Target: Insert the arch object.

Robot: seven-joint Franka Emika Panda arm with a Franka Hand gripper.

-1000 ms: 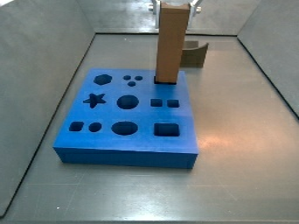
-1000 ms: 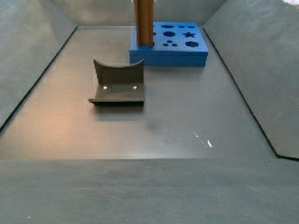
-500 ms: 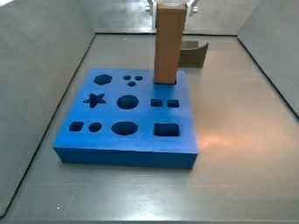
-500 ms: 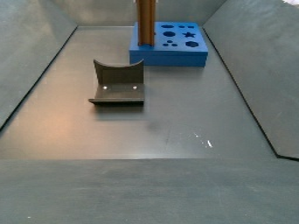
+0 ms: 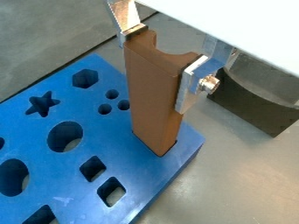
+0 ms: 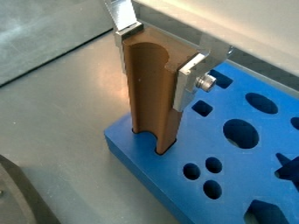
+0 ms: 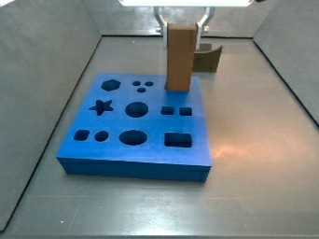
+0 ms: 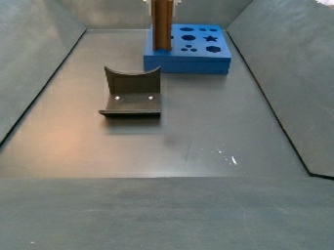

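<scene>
The arch object (image 5: 155,101) is a tall brown wood-coloured block with a scooped groove down one face (image 6: 149,92). It stands upright with its lower end in a hole at a corner of the blue board (image 7: 125,154). My gripper (image 5: 162,54) is shut on its upper part, one silver finger (image 5: 126,17) on each side. In one side view the block (image 7: 180,58) rises from the board's far edge (image 8: 160,24), in the other from its near edge. My gripper (image 7: 184,21) is above it.
The blue board (image 5: 47,175) has several shaped holes: star, circles, squares. A short dark grey block with a scooped top (image 8: 132,93) lies on the grey floor, apart from the board (image 8: 196,51). It also shows behind the brown block (image 7: 206,58). Grey walls enclose the floor.
The brown block has sunk lower into the board's corner hole, and my gripper has come down with it.
</scene>
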